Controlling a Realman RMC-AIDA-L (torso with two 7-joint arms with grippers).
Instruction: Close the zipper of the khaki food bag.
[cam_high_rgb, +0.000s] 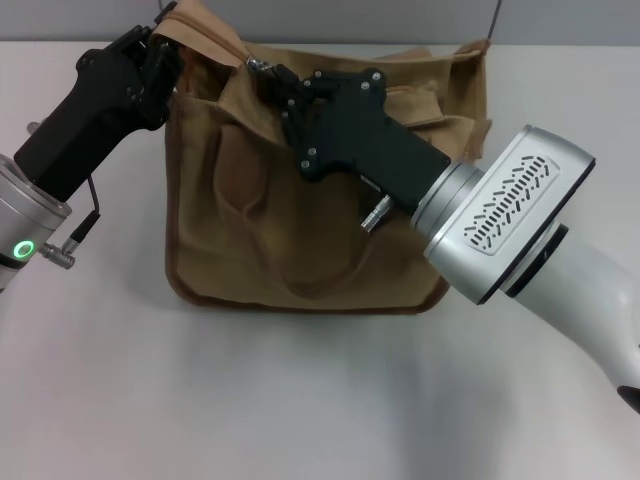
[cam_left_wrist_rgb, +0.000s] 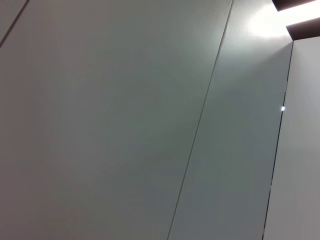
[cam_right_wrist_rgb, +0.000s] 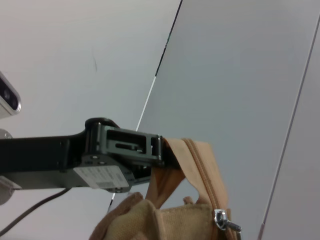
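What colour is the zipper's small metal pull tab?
Shiny silver metal pull tab, clearest in the right wrist view.

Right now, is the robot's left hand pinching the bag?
Touching. In the right wrist view, the left gripper is clamped on the end of the zipper tape of the khaki food bag, holding it up taut; the head view agrees.

white tabletop (cam_high_rgb: 300, 400) fills the head view from 3 through 6 to 9 o'clock; grey wall panels (cam_left_wrist_rgb: 100, 125) with dark seams behind, bright ceiling light (cam_left_wrist_rgb: 270, 22) at top right in the left wrist view
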